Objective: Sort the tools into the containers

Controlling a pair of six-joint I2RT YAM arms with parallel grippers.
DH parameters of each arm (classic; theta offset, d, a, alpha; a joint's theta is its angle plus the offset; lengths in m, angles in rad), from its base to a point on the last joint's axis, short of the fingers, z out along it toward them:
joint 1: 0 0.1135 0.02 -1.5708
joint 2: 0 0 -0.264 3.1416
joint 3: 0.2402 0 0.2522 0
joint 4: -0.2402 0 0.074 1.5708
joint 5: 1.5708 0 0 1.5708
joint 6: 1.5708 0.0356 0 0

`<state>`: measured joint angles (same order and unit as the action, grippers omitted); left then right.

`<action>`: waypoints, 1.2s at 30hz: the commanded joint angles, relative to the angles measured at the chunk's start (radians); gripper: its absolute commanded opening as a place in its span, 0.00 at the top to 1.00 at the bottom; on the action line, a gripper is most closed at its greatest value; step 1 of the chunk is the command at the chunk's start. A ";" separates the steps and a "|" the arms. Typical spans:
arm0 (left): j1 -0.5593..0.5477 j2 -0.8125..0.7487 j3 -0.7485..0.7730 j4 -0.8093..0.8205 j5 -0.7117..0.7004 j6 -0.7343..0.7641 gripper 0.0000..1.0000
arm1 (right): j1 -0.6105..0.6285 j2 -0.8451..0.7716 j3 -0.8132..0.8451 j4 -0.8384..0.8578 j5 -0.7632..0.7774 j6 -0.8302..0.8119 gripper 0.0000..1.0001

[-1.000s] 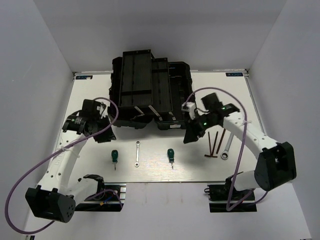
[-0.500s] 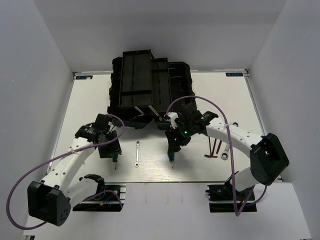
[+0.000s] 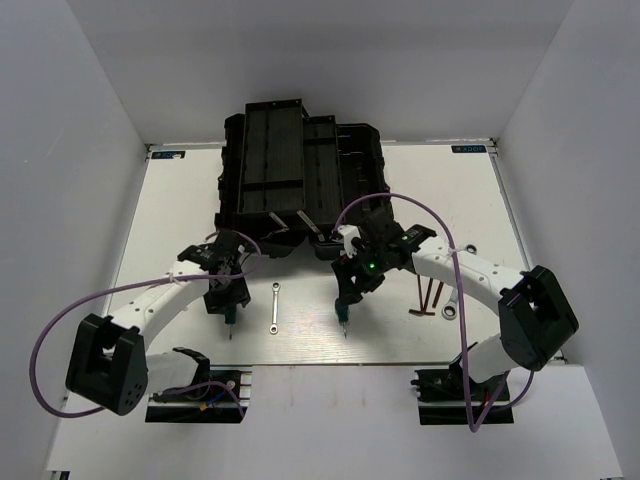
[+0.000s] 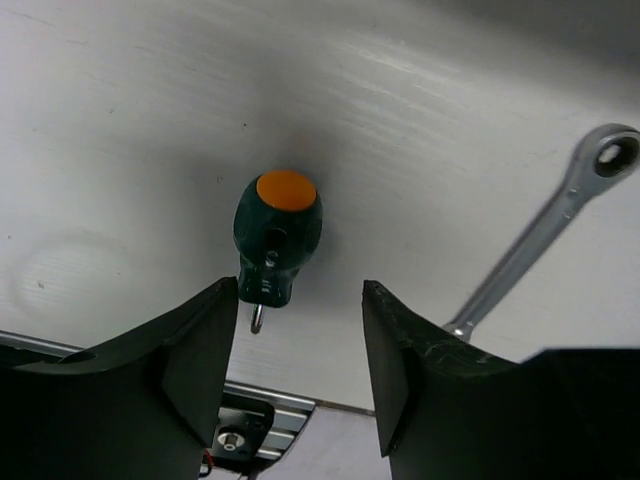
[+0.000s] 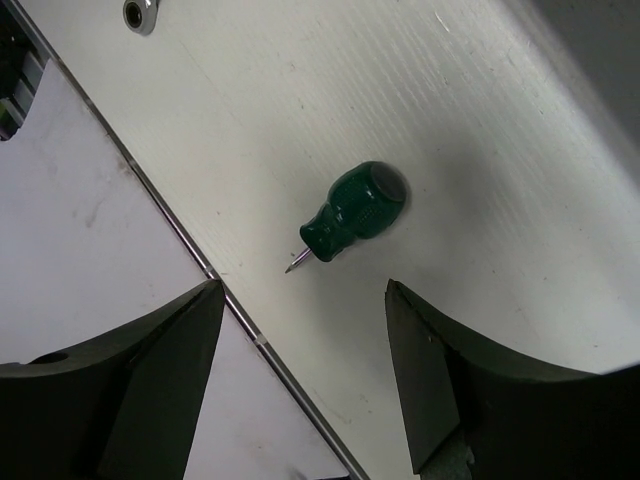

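Left gripper (image 4: 300,375) and right gripper (image 5: 305,380) both spread wide, holding nothing. Black toolbox (image 3: 300,170) at far side of table (image 3: 180,200). Keep clear of small wrench (image 4: 550,240) beside. Centre over left screwdriver (image 4: 277,235) and right screwdriver (image 5: 355,210), flat below; drop straight, pinch green handles.

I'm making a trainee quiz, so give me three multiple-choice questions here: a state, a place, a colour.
1. The right gripper is: A) open over the right screwdriver; B) shut on it; C) shut and empty.
2. The small wrench lies: A) in the right gripper; B) between the right screwdriver and the left screwdriver; C) on top of the left screwdriver.
3. The left screwdriver's end cap is: A) blue; B) white; C) orange.
Answers: 1 A, its jaws stand apart with the screwdriver lying free below; 2 B, the top view shows it lying between them; 3 C, the left wrist view shows orange.
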<state>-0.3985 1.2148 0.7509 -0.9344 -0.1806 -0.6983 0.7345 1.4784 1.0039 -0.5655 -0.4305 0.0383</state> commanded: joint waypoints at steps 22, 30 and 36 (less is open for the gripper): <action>-0.019 -0.001 -0.202 0.212 -0.071 -0.101 0.67 | -0.049 -0.059 -0.044 0.012 -0.017 -0.012 0.27; -0.028 -0.129 -0.105 0.135 -0.048 -0.092 1.00 | -0.037 -0.030 -0.051 0.003 -0.044 -0.002 0.24; -0.048 -0.261 0.103 0.052 -0.017 0.002 1.00 | -0.007 0.002 -0.085 0.024 0.038 0.043 0.24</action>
<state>-0.4370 1.0142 0.7284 -0.8520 -0.2142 -0.7570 0.7097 1.4563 0.9390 -0.5640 -0.4286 0.0532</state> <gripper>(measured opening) 0.412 0.758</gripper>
